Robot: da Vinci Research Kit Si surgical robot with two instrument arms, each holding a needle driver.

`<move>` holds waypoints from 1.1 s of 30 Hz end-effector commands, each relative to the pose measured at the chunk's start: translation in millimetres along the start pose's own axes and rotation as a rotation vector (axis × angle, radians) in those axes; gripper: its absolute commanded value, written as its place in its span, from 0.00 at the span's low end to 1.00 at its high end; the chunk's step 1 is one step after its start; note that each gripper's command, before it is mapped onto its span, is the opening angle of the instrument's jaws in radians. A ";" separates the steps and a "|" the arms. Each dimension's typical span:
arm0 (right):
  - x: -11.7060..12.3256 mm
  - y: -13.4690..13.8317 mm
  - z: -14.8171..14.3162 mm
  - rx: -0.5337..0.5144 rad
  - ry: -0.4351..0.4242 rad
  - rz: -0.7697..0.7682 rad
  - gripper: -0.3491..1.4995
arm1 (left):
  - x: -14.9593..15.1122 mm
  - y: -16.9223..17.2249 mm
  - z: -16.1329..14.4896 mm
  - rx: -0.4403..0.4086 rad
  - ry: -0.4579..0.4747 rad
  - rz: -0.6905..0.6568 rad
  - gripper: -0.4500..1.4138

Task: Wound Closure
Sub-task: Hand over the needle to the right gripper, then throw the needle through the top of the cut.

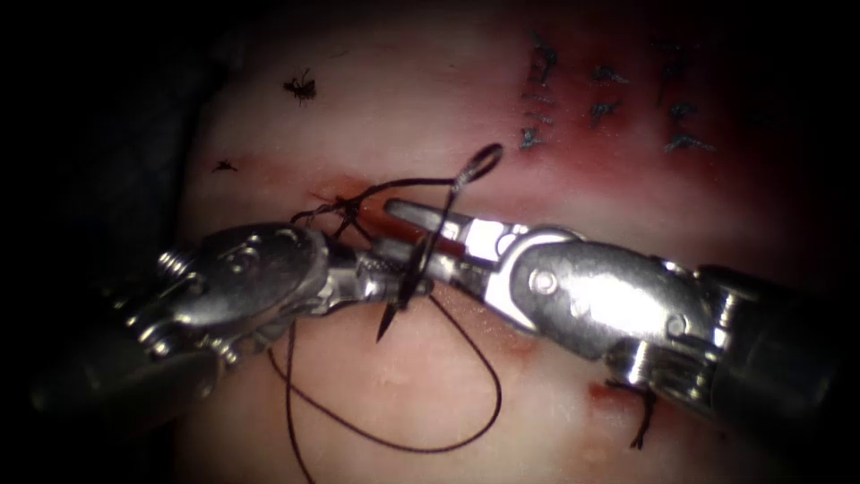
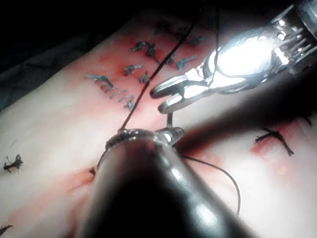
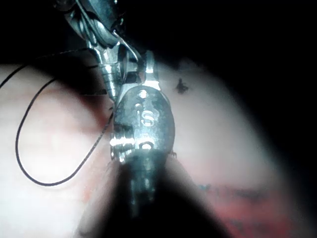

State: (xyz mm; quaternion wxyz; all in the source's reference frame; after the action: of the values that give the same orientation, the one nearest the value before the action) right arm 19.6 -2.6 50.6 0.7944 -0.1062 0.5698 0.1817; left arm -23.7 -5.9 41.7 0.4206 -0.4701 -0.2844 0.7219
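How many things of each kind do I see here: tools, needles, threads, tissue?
Tools: 2, the left tool holding the needle, the right tool with open jaws around it
Needle: 1, out of the tissue
Thread: 1
Tissue: 1
Total: 5

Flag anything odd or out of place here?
Little stands out. The left hand holds the needle near its point end; the needle is clear of the tissue. The right hand is open around it, holding nothing. Loose thread loops across the tissue, and cut thread bits lie scattered.
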 end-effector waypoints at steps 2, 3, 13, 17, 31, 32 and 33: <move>-0.3 0.3 0.6 0.006 -0.002 -0.001 0.00 | 0.5 -0.5 0.7 0.009 0.001 0.014 0.50; -0.3 0.3 0.6 0.012 -0.006 -0.007 0.00 | 0.6 -0.5 0.7 0.017 -0.001 0.049 0.59; -2.4 3.3 -0.1 0.039 -0.016 -0.037 0.00 | -2.4 -0.7 -3.6 0.120 -0.027 0.181 0.66; -3.7 5.4 0.1 0.033 -0.030 -0.040 0.00 | -3.6 -1.1 -5.6 0.189 -0.050 0.199 0.66; -7.6 8.6 2.4 -0.015 -0.102 -0.122 0.00 | -7.0 0.2 -3.4 0.263 -0.060 0.264 0.61; -7.8 8.6 2.5 -0.015 -0.112 -0.130 0.00 | -7.0 0.2 -3.1 0.269 -0.060 0.262 0.58; -8.4 8.7 2.6 -0.021 -0.118 -0.141 0.00 | -6.8 0.0 -2.6 0.279 -0.056 0.256 0.51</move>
State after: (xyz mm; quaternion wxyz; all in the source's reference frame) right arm 15.4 4.4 59.3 0.8371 -0.1426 0.5100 0.1374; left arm -19.6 -12.1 43.3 0.3801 -0.4186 -0.1295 0.8146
